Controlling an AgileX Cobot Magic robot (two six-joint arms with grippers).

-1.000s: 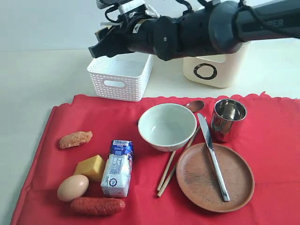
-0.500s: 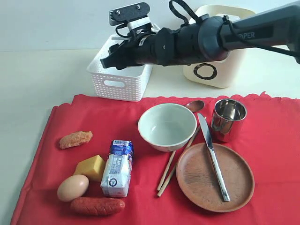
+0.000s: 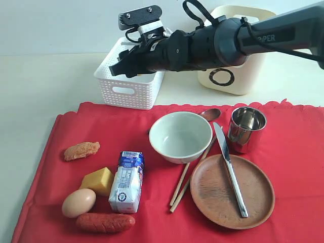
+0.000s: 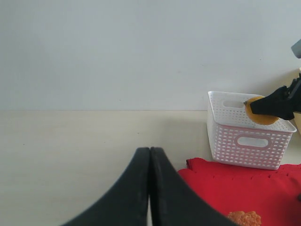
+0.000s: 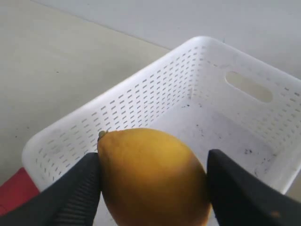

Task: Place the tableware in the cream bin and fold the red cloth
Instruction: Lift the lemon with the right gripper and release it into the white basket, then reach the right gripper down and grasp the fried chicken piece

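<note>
My right gripper (image 5: 153, 184) is shut on a yellow lemon (image 5: 153, 176), hanging over the white perforated basket (image 5: 221, 117). In the exterior view that gripper (image 3: 121, 65) reaches across above the basket (image 3: 130, 83). The red cloth (image 3: 61, 136) lies flat and carries the pale bowl (image 3: 180, 135), steel cup (image 3: 246, 128), brown plate (image 3: 212, 195), knife (image 3: 230, 169), spoon (image 3: 210, 114) and chopsticks (image 3: 190, 177). The cream bin (image 3: 235, 73) stands behind the arm. My left gripper (image 4: 150, 155) is shut on nothing, over bare table left of the cloth.
On the cloth's left half lie a breaded patty (image 3: 81, 150), a cheese block (image 3: 97, 180), an egg (image 3: 78, 202), a sausage (image 3: 105, 222) and a small milk carton (image 3: 126, 181). The basket holds nothing inside.
The right arm has come down and drawn back with the lemon, from high over the basket to just above its rim. Everything on the cloth has stayed put.
</note>
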